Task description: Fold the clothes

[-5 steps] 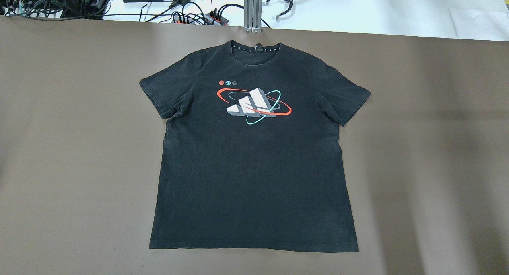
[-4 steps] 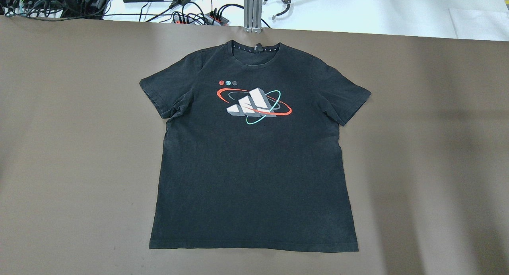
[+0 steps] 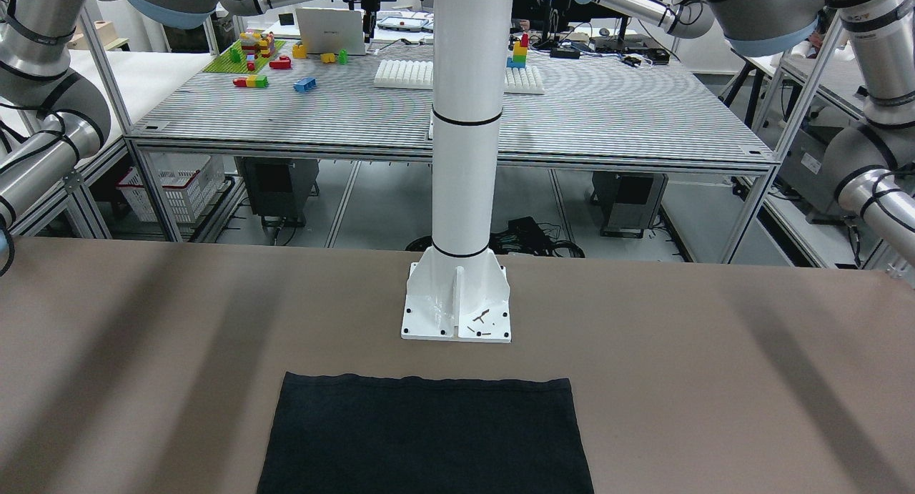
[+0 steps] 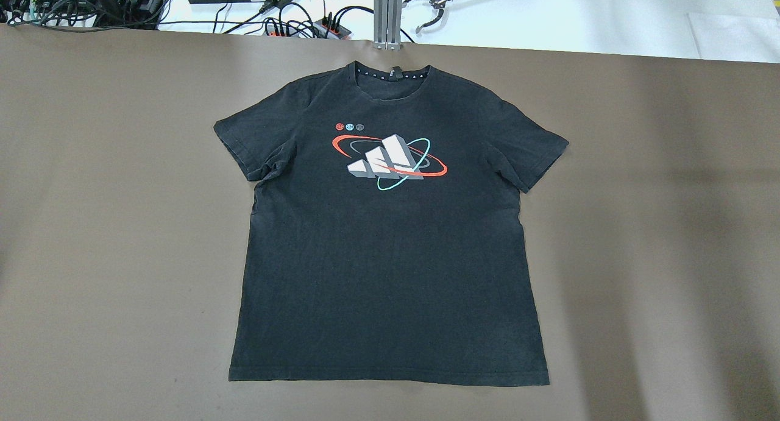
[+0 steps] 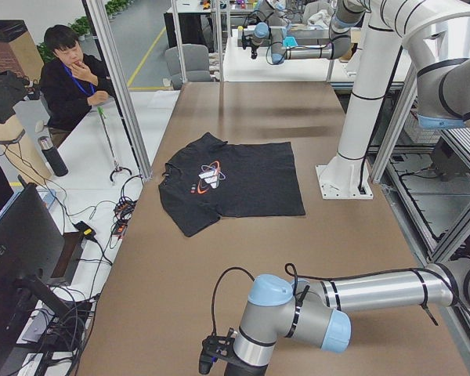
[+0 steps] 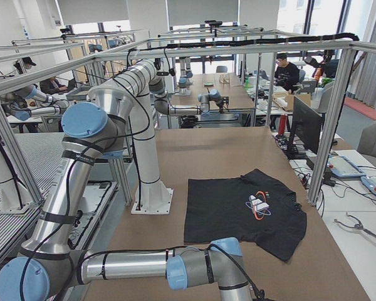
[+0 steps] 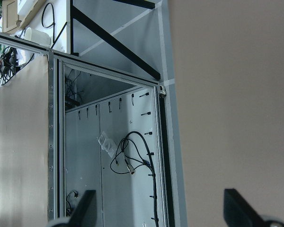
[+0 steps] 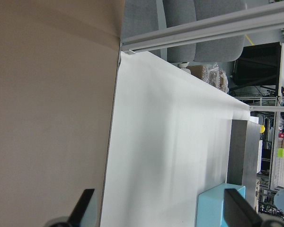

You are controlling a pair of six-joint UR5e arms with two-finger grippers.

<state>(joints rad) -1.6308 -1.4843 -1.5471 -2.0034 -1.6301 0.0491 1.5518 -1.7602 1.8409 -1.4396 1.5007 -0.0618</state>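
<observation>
T-shirt: The black short-sleeved cotton T-shirt [image 4: 390,256], with a red, white and teal chest print, lay spread flat and print up on the brown matte table cover [image 4: 91,226]. Its hem was just in front of the white steel robot pedestal [image 3: 457,308] but not touching it, and its collar was on the side farthest from it.
Layout: The sleeves were out and the body was smooth, seemingly so that either arm could reach a sleeve or a hem corner. No fold had been made.
Left gripper: The left gripper [image 7: 161,213] hung well out to one side of the pedestal, past the table's end, with its jaws wide apart and holding nothing.
Right gripper: The right gripper [image 8: 158,210] hung well out to the pedestal's other side, at the table edge beside a white bench top [image 8: 170,142]. Its jaws were likewise apart and empty.
Arms: Both were probably parked wide to leave the shirt unobstructed.
Containers: A white slatted plastic basket [image 3: 171,186] sat behind the pedestal under a neighbouring bench. Its contents could not be made out.
</observation>
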